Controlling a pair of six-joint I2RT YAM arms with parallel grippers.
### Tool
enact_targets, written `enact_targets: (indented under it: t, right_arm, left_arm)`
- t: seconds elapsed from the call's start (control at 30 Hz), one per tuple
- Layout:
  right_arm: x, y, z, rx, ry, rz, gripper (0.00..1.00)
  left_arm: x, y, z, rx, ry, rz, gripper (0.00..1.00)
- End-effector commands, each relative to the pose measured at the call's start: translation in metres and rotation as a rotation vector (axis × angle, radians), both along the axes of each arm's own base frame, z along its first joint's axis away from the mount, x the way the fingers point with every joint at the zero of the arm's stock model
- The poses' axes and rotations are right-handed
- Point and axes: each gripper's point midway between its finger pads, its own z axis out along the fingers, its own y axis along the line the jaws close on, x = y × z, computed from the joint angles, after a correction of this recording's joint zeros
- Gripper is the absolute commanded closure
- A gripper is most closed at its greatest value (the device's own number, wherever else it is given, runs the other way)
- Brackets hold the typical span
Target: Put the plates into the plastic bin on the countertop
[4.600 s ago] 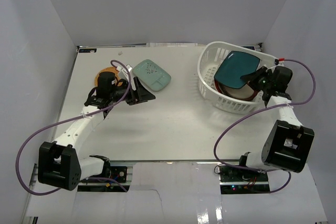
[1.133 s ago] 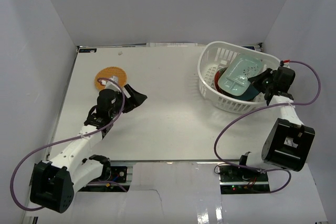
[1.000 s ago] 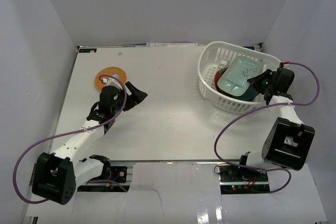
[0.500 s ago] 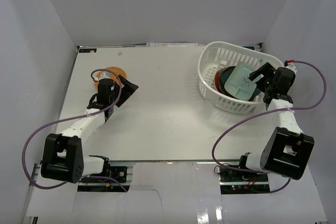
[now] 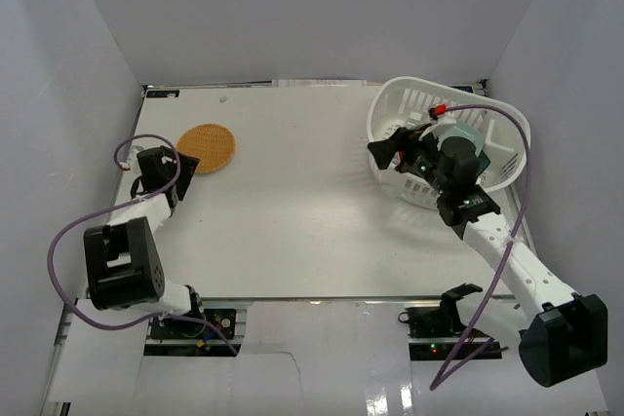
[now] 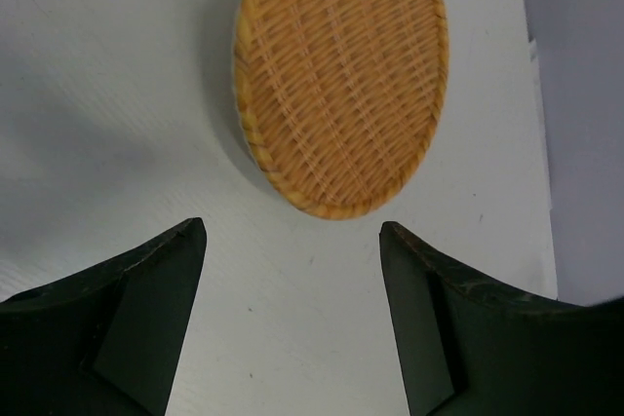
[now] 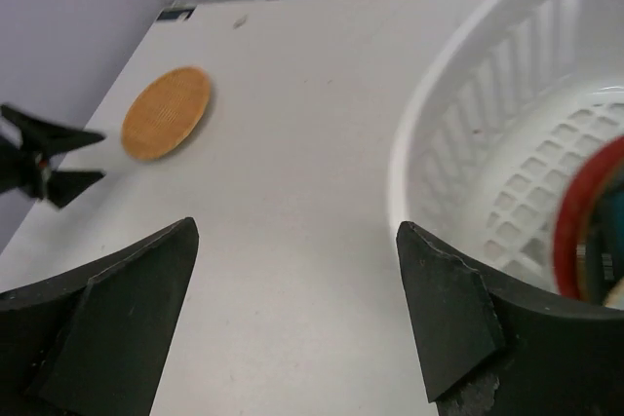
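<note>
While L claw gapes near orange plate, R claw gapes by bin.

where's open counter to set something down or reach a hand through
Widest bare stretch: middle of the countertop, between the orange plate and the plastic bin. Crowded: the bin's left rim, where the right gripper hangs open, and the plate's near-left side, by the left gripper.

At L gripper: spread wide, empty, aimed away from base w/ arm folded back close. At R gripper: likewise spread wide, empty, aimed leftward w/ arm stretched fwd, wrist raised.
</note>
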Motion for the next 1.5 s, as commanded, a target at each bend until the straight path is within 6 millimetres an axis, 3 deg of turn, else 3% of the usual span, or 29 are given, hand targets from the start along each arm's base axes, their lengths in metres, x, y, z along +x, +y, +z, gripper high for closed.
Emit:
enact_targets:
  t: [0.0,0.03,0.1,0.13,0.23,0.33,0.37,0.47,0.53,0.57,0.6,0.63,0.67,0.7,0.73,0.77,0.8,0.83,0.87,0.93,1.13,1.37,1.47]
  right_arm:
    - [-0.027,0.051,0.016,-0.045,-0.085,0.187,0.12]
    - [-0.033,0.061,0.017,-0.041,-0.095,0.22,0.12]
    - [-0.052,0.089,0.01,-0.053,-0.096,0.315,0.13]
    - [-0.057,0.095,0.006,-0.063,-0.092,0.336,0.13]
    - [-0.069,0.118,-0.016,-0.086,-0.049,0.401,0.13]
    - [-0.076,0.13,-0.03,-0.093,-0.021,0.432,0.13]
    - [-0.078,0.133,-0.032,-0.094,-0.016,0.439,0.13]
    - [-0.077,0.141,-0.038,-0.1,-0.001,0.452,0.12]
    - [-0.074,0.147,-0.044,-0.11,0.021,0.46,0.06]
    - [-0.071,0.153,-0.035,-0.103,0.015,0.468,0.05]
    - [-0.07,0.157,-0.035,-0.104,0.026,0.476,0.09]
    - [-0.066,0.164,-0.044,-0.113,0.058,0.492,0.1]
    - [-0.061,0.172,-0.032,-0.096,0.049,0.501,0.1]
    - [-0.059,0.176,-0.033,-0.094,0.066,0.506,0.1]
    - [-0.054,0.183,-0.042,-0.101,0.099,0.514,0.1]
    - [-0.05,0.19,-0.031,-0.079,0.095,0.519,0.1]
    - [-0.046,0.195,-0.032,-0.072,0.107,0.522,0.1]
    - [-0.042,0.2,-0.041,-0.077,0.133,0.525,0.1]
    - [-0.039,0.204,-0.04,-0.072,0.137,0.522,0.1]
    - [-0.026,0.207,-0.042,-0.072,0.138,0.47,0.1]
    - [-0.011,0.203,-0.061,-0.121,0.167,0.398,0.1]
    - [-0.007,0.196,-0.074,-0.084,0.225,0.347,0.07]
    - [-0.013,0.203,-0.071,-0.005,0.249,0.413,0.03]
  left_arm:
    - [0.019,0.01,-0.006,-0.029,-0.016,0.0,0.19]
    - [0.023,0.009,-0.024,-0.058,0.012,-0.002,0.2]
    - [0.034,0.009,-0.032,-0.102,0.006,-0.036,0.21]
    - [0.038,0.009,-0.05,-0.14,0.024,-0.035,0.21]
    - [0.052,0.007,-0.064,-0.235,-0.006,-0.078,0.34]
    - [0.059,0.008,-0.069,-0.261,-0.042,-0.088,0.61]
    - [0.059,0.009,-0.073,-0.264,-0.037,-0.083,0.77]
    - [0.059,0.008,-0.069,-0.271,-0.055,-0.086,1.0]
    - [0.058,0.004,-0.055,-0.278,-0.099,-0.103,1.0]
    - [0.051,-0.002,-0.052,-0.299,-0.109,-0.11,1.0]
    - [0.051,-0.007,-0.028,-0.293,-0.168,-0.135,1.0]
    - [0.046,-0.019,-0.018,-0.302,-0.186,-0.169,1.0]
    - [0.034,-0.029,-0.018,-0.309,-0.181,-0.189,1.0]
    - [0.028,-0.037,0.006,-0.293,-0.227,-0.215,1.0]
    - [0.021,-0.052,0.013,-0.293,-0.234,-0.252,1.0]
    - [0.006,-0.063,0.009,-0.302,-0.219,-0.272,1.0]
    - [-0.002,-0.072,0.014,-0.298,-0.231,-0.297,1.0]
    - [-0.009,-0.084,0.034,-0.278,-0.284,-0.337,1.0]
    - [-0.018,-0.104,0.036,-0.277,-0.288,-0.391,1.0]
    - [-0.037,-0.125,0.046,-0.27,-0.312,-0.452,1.0]
    - [-0.071,-0.159,0.069,-0.311,-0.386,-0.603,1.0]
    - [-0.091,-0.176,0.113,-0.35,-0.533,-0.739,1.0]
    - [-0.096,-0.182,0.13,-0.353,-0.576,-0.804,1.0]
